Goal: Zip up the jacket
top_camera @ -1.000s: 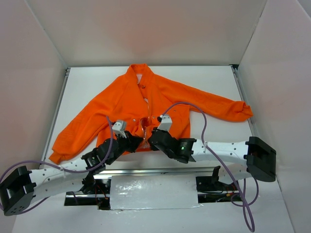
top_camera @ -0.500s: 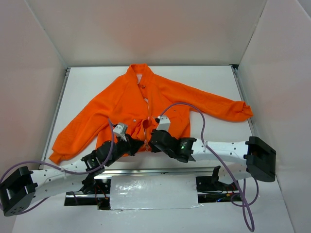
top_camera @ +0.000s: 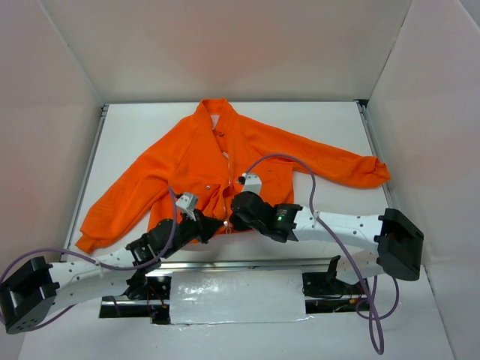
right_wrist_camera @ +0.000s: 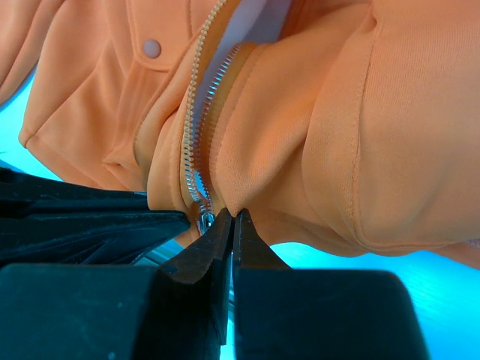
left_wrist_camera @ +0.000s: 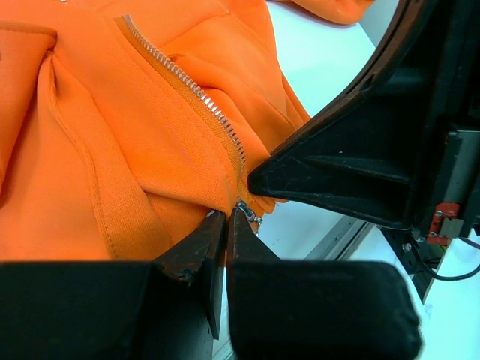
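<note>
White table (top_camera: pixel 322 127), bright orange fleece jacket (top_camera: pixel 191 157) — left gripper (left_wrist_camera: pixel 229 221), right gripper (right_wrist_camera: pixel 232 221), each a tight pinch on its hem.

The jacket (top_camera: pixel 196 161) lies spread across the frame's centre; the left gripper (top_camera: pixel 215 224) and right gripper (top_camera: pixel 235 217) meet at its lower hem, seemingly pinching it.

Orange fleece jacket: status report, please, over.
Left gripper shut on orange fleece jacket, bottom hem. Right gripper likewise, beside pale zipper. Zipper open. Nothing in the way.
</note>
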